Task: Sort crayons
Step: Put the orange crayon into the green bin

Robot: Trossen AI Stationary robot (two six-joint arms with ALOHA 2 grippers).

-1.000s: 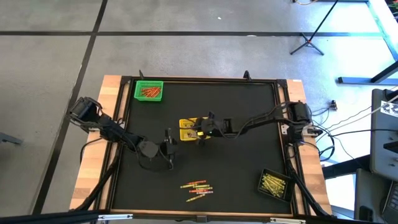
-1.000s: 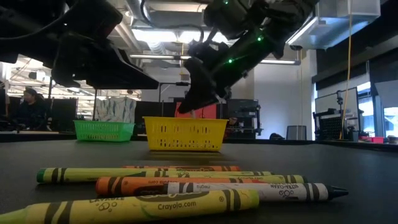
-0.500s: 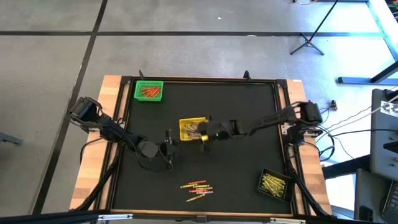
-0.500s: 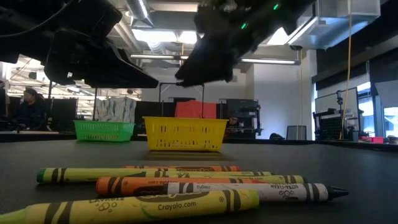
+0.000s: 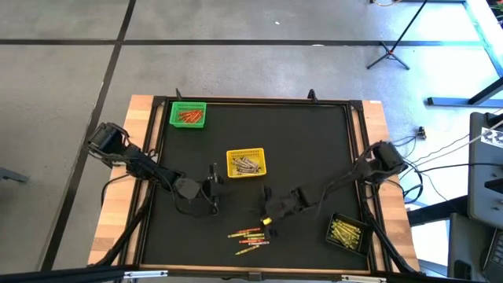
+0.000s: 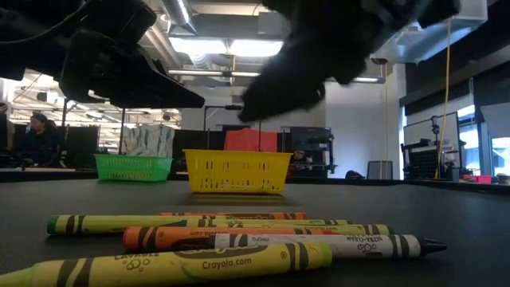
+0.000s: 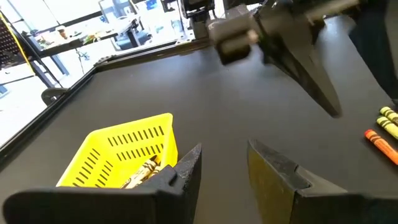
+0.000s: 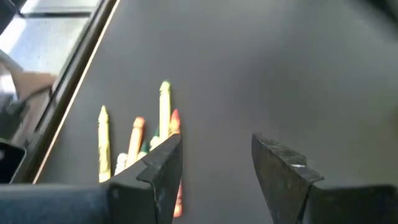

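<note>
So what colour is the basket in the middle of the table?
Yellow: the middle basket shows best in the high view.

Even overhead light fills the high view, with almost no shadow on the matte black bench (image 5: 314, 141). In the low view, bright ceiling strip lights (image 6: 231, 48) glare behind two dark, backlit arms; the right one is smeared by motion blur. The nearest yellow paper-wrapped crayon (image 6: 175, 263) looks soft. The right wrist view is blurred throughout, the left wrist view sharper and daylit.
</note>
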